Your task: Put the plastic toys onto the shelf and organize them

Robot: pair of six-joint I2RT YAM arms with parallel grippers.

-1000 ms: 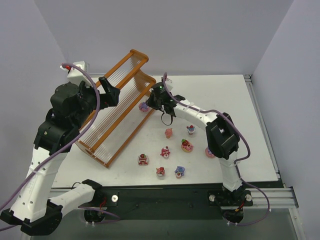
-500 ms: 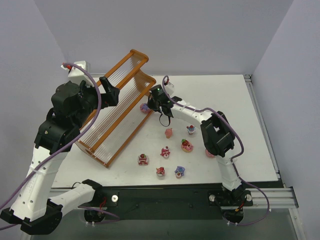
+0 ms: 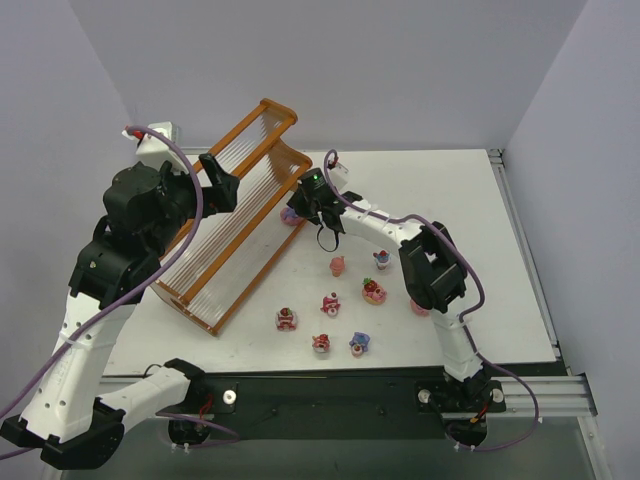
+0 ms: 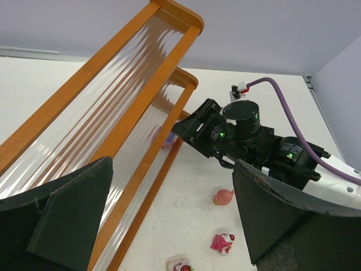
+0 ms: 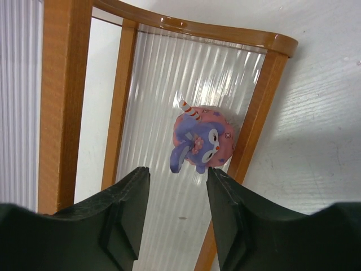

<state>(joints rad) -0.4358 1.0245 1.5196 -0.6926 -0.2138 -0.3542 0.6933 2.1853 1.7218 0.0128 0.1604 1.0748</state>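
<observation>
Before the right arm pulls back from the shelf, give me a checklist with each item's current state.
1. Right end effector clear of the purple bunny: ok, fingers apart, not touching it.
2. Bunny on the shelf: ok, on the lowest tier's ribbed slats.
3. Bunny away from the edge: not ok, it sits right at the outer rail.
4. Bunny upright: cannot tell.
5. Left end effector empty: ok, open above the shelf.
6. Other toys shelved: not ok, they lie on the table.
</observation>
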